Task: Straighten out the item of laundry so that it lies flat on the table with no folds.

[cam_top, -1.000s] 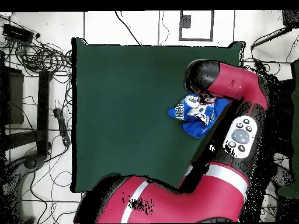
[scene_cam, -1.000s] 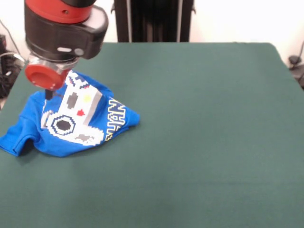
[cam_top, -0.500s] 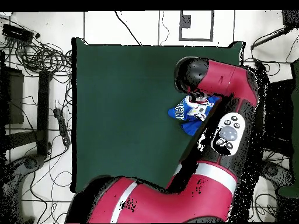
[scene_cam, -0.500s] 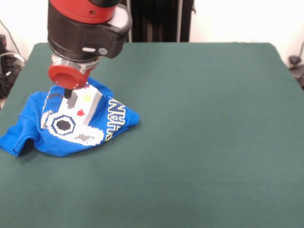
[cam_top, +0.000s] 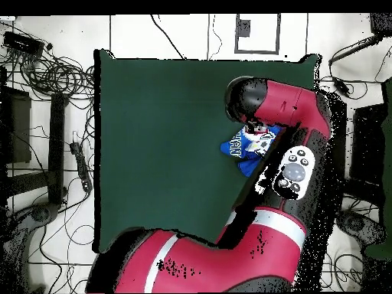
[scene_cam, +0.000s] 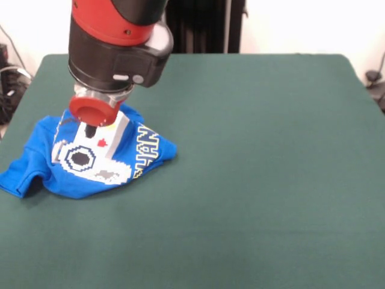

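my gripper (scene_cam: 90, 130) sits low over the shirt (scene_cam: 90, 158), at the upper part of the white controller print. jaw state: cannot tell, only a finger tip shows just below the red flange in the front view, and the arm (cam_top: 291, 164) covers the jaws from overhead.

change vs. the two earlier front views: i have moved from the shirt's upper-left part toward its middle, and the flange now sits lower on the print. shirt outline is the same in all three; no cloth lifted or dragged so far. meaning: approach done, or nearly; no straightening yet.

shirt position: front view, left side of the table (scene_cam: 258, 180), near the left edge. condition: bunched mound, print side up, lettering wrapped round the right fold, one sleeve curled under at the near left corner. overhead view shows only its blue edge and some print beside my wrist.

surroundings: table bare apart from the shirt, large free area to spread toward centre. off-table only: cables and stands on the floor, dark upright behind the far edge.

obstructions: none on the surface. limits, as i judge: shirt sits close to the table edge, so pull inward; my own arm blocks the overhead view of the cloth.
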`<action>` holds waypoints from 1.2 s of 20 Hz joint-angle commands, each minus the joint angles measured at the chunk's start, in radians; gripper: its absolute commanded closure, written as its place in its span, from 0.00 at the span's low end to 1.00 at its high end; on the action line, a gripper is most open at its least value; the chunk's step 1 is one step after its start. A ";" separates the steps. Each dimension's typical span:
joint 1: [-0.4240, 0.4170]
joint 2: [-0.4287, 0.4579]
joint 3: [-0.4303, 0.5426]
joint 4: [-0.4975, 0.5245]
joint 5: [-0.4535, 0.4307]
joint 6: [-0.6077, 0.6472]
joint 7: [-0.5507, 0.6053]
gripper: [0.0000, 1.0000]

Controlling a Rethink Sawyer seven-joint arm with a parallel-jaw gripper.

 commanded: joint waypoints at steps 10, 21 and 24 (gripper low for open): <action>0.017 0.175 0.158 0.023 0.044 -0.109 0.084 1.00; 0.067 0.222 0.106 -0.121 0.113 0.072 0.205 1.00; 0.061 0.227 0.106 -0.125 0.114 0.063 0.195 1.00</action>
